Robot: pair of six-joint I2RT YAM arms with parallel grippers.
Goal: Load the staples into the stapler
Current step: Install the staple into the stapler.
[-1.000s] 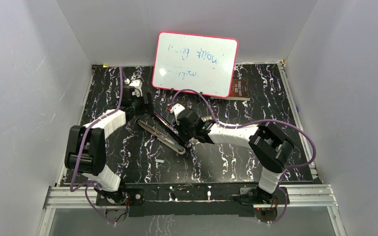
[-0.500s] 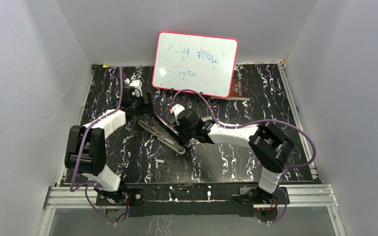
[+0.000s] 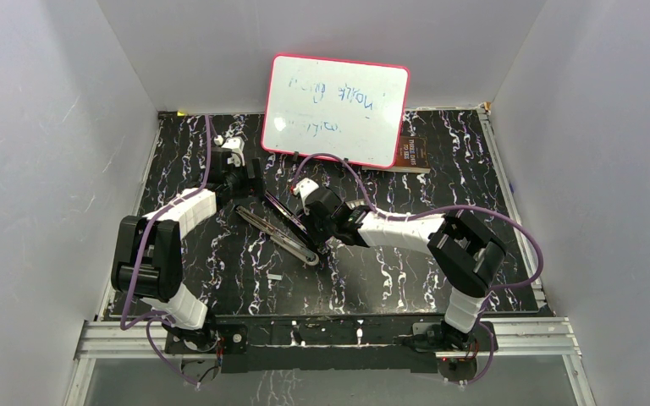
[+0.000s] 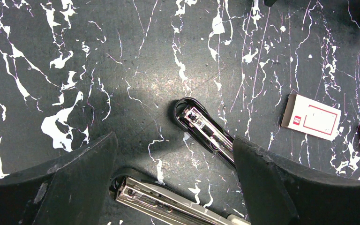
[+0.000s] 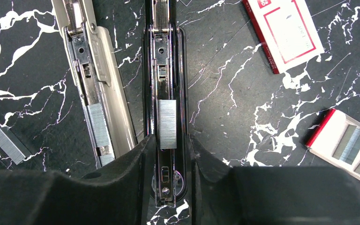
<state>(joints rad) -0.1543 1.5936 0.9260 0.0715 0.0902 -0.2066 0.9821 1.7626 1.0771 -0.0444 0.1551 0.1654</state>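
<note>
Right end effector (image 5: 169, 139) fills the bottom of its wrist view, its fingers parted by a narrow gap and clamped on nothing. They stand on either side of the black stapler (image 5: 165, 70), which lies opened flat and runs up the middle of that frame. A short strip of staples (image 5: 167, 123) rests on the shiny rail of that stapler, its lower end between the fingertips, with a sliver of rail showing on each side. A second, silver stapler slants up the left of the frame, and a second strip (image 5: 98, 130) sits inside it near its lower end. A loose strip (image 5: 8, 145) lies on the black marbled bench (image 5: 243, 93) at the lower left, well apart from the staplers. At the upper right is a white box (image 5: 286, 33) with a red label. At the right edge is an open tray (image 5: 351, 150) with a red side and more silvery strips in it. Left end effector (image 4: 173, 140) has its fingers spread wide and grips nothing. In its wrist view the rounded end of the black stapler lies between the fingers, just above the silver stapler at the bottom of the frame. From above, both arms meet over the staplers left of centre, below a pink-framed whiteboard (image 3: 336, 110).
</note>
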